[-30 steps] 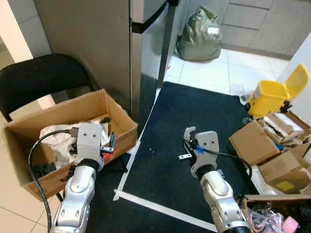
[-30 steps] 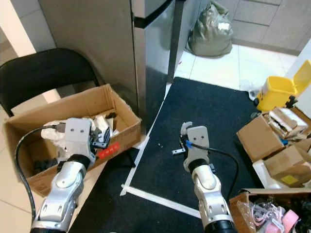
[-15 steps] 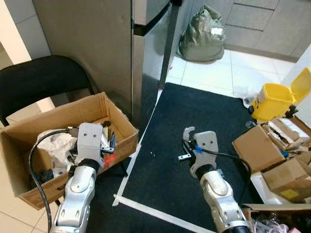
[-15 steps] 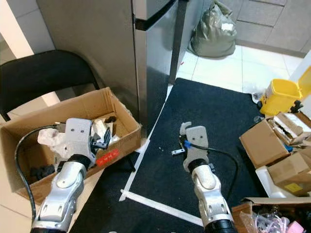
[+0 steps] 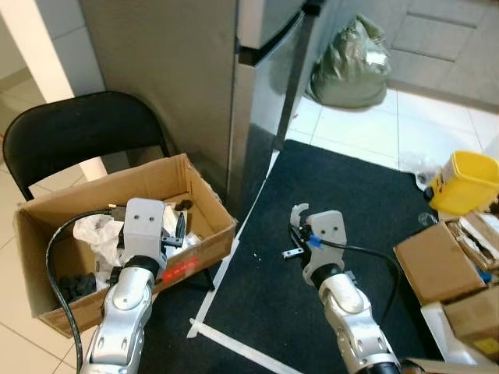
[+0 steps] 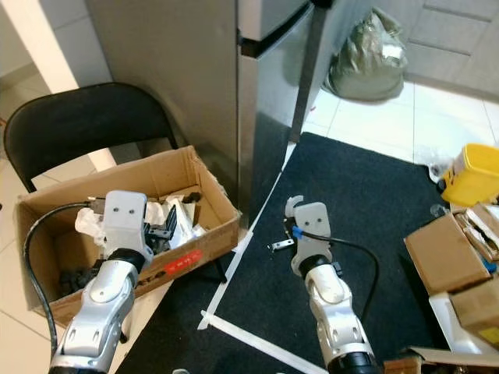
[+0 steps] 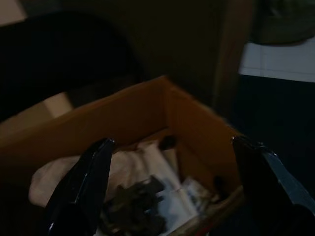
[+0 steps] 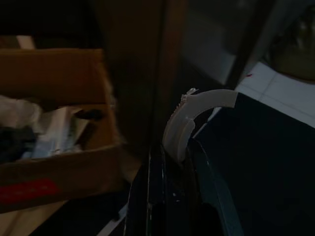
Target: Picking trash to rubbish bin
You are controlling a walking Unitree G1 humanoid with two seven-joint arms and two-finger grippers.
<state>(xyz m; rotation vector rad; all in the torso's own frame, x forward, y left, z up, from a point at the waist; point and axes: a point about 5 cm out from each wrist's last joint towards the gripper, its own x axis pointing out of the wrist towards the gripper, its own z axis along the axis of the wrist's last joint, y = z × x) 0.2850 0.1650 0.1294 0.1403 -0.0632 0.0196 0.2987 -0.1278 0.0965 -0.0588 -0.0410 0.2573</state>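
An open cardboard box [image 5: 196,173] sits on a black folding chair at my left, with crumpled white paper [image 5: 97,231] and dark scraps [image 5: 76,287] inside. My left gripper [image 5: 176,229] hovers over the box's near right part. It is open, and the left wrist view looks between its fingers [image 7: 84,183] at the litter in the box. My right gripper [image 5: 298,227] is over the black mat [image 5: 366,195], right of the box. It is shut on a curved white plastic piece [image 8: 198,109] that sticks up past its fingertips.
The black folding chair's back rises behind the box, with a steel fridge [image 5: 261,70] beside it. A grey-green rubbish bag [image 5: 352,66] lies at the back. A yellow bin [image 5: 465,181] and cardboard boxes [image 5: 437,261] crowd the right edge. White tape [image 5: 234,351] borders the mat.
The whole picture has slid right and down, so the camera has turned left. Both grippers keep the same pose and the white piece stays held.
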